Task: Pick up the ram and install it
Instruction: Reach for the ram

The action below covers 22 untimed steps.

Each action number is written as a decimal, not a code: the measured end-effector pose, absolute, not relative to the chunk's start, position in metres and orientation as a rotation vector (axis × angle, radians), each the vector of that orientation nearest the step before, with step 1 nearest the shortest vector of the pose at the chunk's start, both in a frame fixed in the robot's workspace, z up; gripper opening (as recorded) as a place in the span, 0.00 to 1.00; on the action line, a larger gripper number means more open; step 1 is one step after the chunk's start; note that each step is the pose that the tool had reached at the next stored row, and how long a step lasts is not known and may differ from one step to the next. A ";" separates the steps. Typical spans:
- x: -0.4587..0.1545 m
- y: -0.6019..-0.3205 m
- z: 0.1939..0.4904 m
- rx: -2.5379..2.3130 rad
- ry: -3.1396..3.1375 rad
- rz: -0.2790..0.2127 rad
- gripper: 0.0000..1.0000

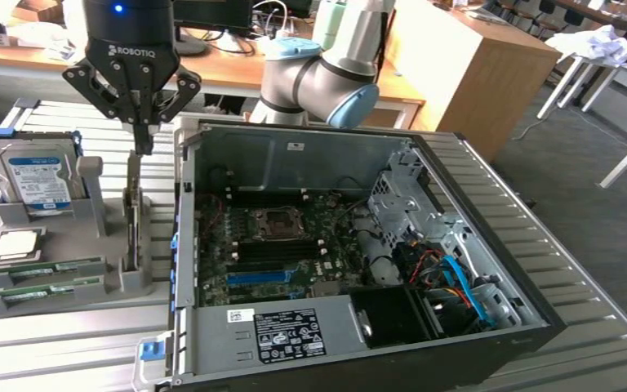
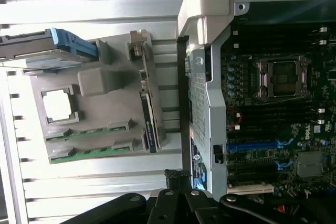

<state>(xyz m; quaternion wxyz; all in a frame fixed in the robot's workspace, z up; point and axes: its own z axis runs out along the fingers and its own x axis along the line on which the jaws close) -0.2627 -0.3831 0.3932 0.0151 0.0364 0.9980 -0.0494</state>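
Below the gripper (image 1: 140, 145) and toward the exterior view's left, the ram (image 1: 43, 273) is lying as two green sticks in the front slots of the grey holder (image 1: 134, 282), near the processor (image 1: 17, 245) and hard drive (image 1: 36, 175). The gripper is hanging empty, fingers pressed together, just over an upright card (image 1: 131, 216). The open computer case (image 1: 291, 155) is sitting on its other side.

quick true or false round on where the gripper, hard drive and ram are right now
1. The gripper is shut. True.
2. The gripper is inside the computer case. False: it hangs above the grey holder, beside the case.
3. The hard drive lies inside the case. False: it stands in the grey holder.
4. Green ram sticks lie in the holder. True.
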 end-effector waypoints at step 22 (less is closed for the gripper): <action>-0.282 -0.383 0.393 0.113 3.106 -0.154 0.10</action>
